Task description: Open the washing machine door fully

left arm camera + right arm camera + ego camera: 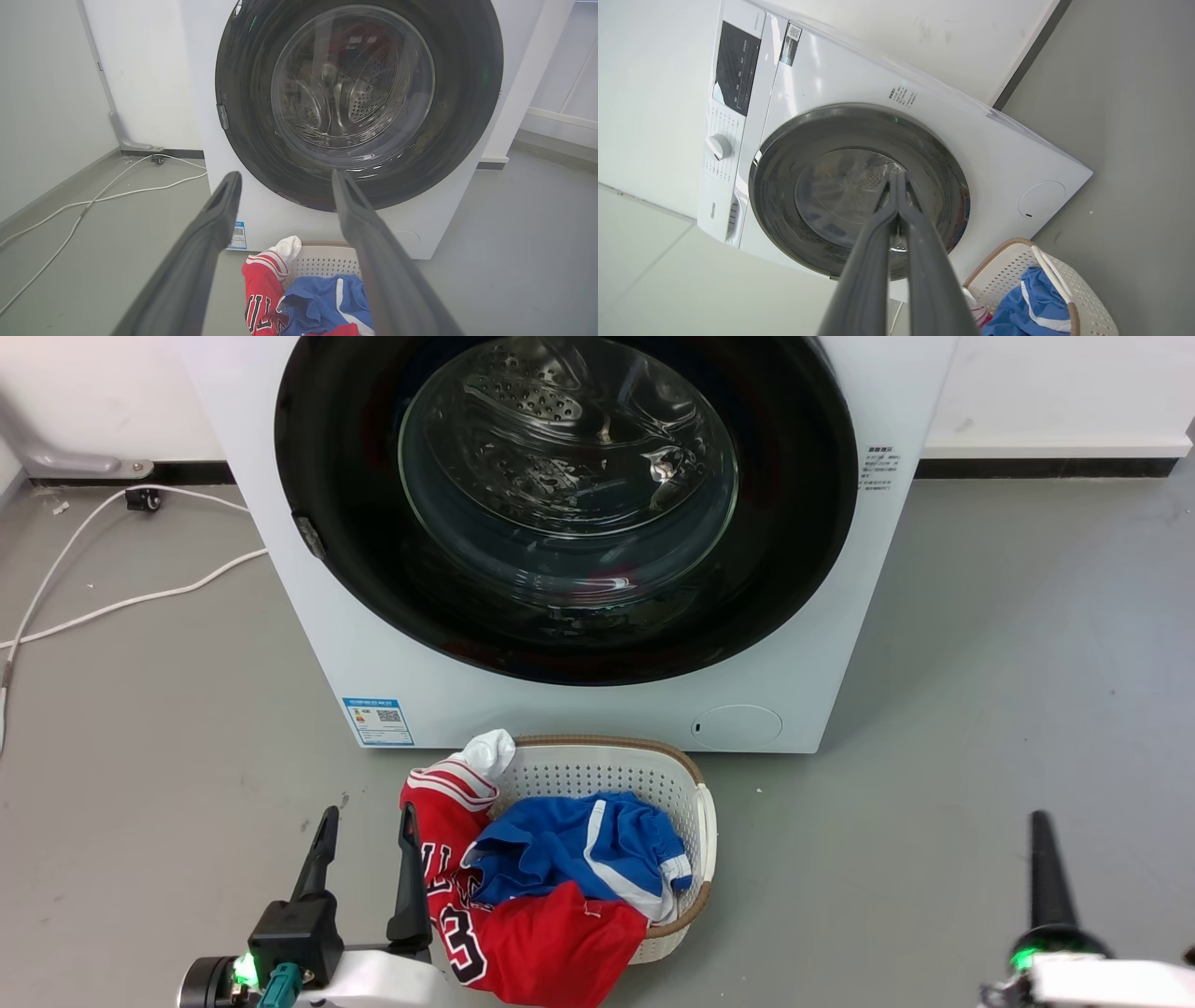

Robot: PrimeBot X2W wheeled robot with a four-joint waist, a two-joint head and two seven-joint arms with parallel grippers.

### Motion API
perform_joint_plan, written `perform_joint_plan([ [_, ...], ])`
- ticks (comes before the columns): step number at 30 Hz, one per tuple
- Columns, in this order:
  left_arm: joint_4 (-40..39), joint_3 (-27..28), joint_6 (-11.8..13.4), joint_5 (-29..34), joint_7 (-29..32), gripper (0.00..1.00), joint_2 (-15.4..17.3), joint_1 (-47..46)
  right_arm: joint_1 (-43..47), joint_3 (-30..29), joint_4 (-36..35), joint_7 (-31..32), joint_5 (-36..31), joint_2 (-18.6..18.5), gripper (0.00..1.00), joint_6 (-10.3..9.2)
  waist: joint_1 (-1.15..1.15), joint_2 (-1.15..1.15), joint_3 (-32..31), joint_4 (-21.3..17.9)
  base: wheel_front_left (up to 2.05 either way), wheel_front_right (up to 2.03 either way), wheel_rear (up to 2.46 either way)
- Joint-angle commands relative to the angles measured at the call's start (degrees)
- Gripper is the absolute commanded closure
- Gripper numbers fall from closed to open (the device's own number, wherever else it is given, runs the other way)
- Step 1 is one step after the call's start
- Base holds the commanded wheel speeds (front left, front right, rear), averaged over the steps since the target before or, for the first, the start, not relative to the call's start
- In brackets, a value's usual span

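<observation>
Starting far left: white cable [140,602] loose on the grey floor, well clear of the work. Next, left gripper [368,821], low and just beside the laundry basket [707,821], fingers spread apart with nothing between them. Judged ready for a reach toward the small grey tab [309,536] on the left rim of the washing machine door [566,644], likely the pull point.

Blue label [378,721] low on the washing machine [280,588]: QR code plain, print too small to read. At centre, door flush against the white front, not yet opened, steel drum showing through the glass.

Below it, basket set against the machine, probably for loading; under the door's lower rim, so judged out of the swing. Red jersey [551,943] draped over the rim, a "3" legible, "ULL" in the left wrist view. Round cap [737,726] low right. Small printed notice [878,467] right of the door: unreadable. Brand mark [712,211] by the dial, seemingly "Hisense".

Far right, right gripper [1042,840], fingers pressed together on nothing, low and well apart from the door, just closed and still in motion.
</observation>
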Motion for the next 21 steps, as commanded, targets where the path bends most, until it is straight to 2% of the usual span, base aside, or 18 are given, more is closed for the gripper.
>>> perform_joint_plan([
  [1,0.0,0.1,0.0,0.0,-0.2,0.00,-0.1,0.1,-0.9,-0.2,-0.4,-0.1,5.0,-0.1,1.00,0.00,0.00,0.00,0.0,0.0,0.00,0.00,0.00],
  [5,0.2,0.0,0.0,-0.1,-0.2,0.00,-0.1,0.1,-1.0,2.8,-2.3,0.6,18.4,-0.1,1.00,0.00,0.00,0.00,-0.1,0.1,0.00,0.00,0.00],
  [12,0.0,0.2,0.2,-0.1,-0.2,0.00,-0.1,-0.1,0.6,-0.4,-7.4,8.4,32.0,-0.1,1.00,0.00,0.00,0.00,-0.1,-0.1,0.00,0.00,0.00],
  [21,-0.3,0.2,0.5,0.3,-0.2,0.00,-0.1,-0.1,2.8,-3.5,-9.2,19.6,34.4,-0.2,1.00,0.01,0.00,0.00,0.1,0.1,0.00,0.00,0.00],
])
